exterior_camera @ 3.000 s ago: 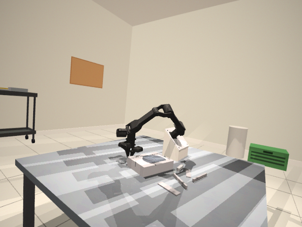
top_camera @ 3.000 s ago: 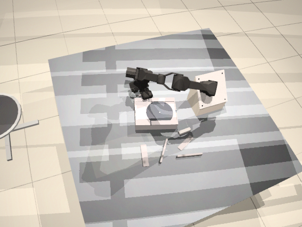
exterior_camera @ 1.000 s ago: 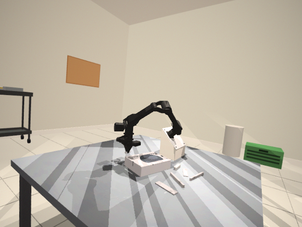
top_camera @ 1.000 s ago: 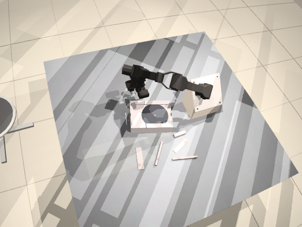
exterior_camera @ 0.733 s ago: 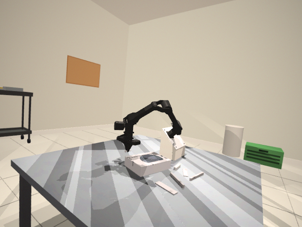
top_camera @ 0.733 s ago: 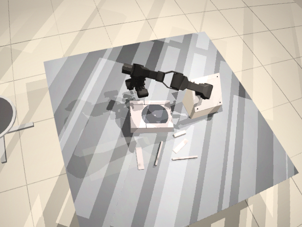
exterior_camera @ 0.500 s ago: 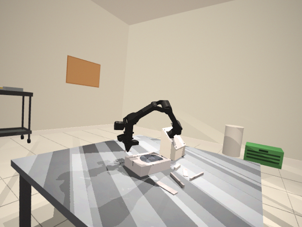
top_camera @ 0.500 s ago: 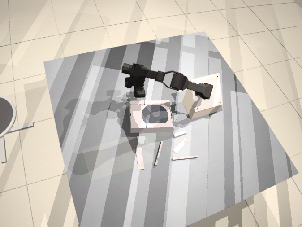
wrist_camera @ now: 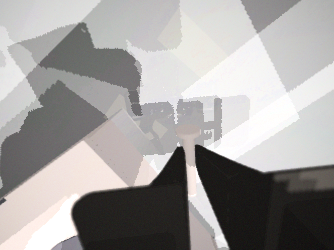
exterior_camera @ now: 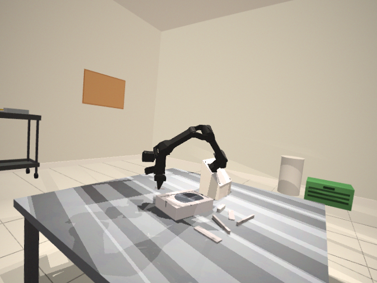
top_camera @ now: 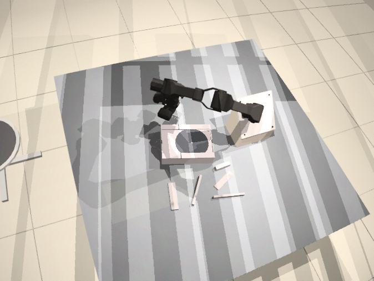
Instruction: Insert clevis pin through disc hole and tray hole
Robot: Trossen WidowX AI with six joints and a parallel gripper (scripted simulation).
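My gripper [top_camera: 174,117] [exterior_camera: 159,188] [wrist_camera: 189,148] is pinched on the pin [wrist_camera: 188,143], raised beside the tray [top_camera: 187,160] [exterior_camera: 194,210], toward the table's [top_camera: 145,241] [exterior_camera: 258,262] far edge in the top view. The shank looks straight between the fingertips.

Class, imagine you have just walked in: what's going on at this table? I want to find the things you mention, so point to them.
A black robot arm has its gripper [top_camera: 176,116] [exterior_camera: 159,188] [wrist_camera: 188,147] shut on a steel clevis pin [wrist_camera: 189,148], holding it off the table beside the rimmed tray [top_camera: 187,161] [exterior_camera: 194,210]. The wide disc [top_camera: 193,147] [exterior_camera: 186,198] lies flat inside the tray. The pin is not yet through the disc's hole. Several small pale bars [top_camera: 172,196] [exterior_camera: 207,234] lie on the table nearby.
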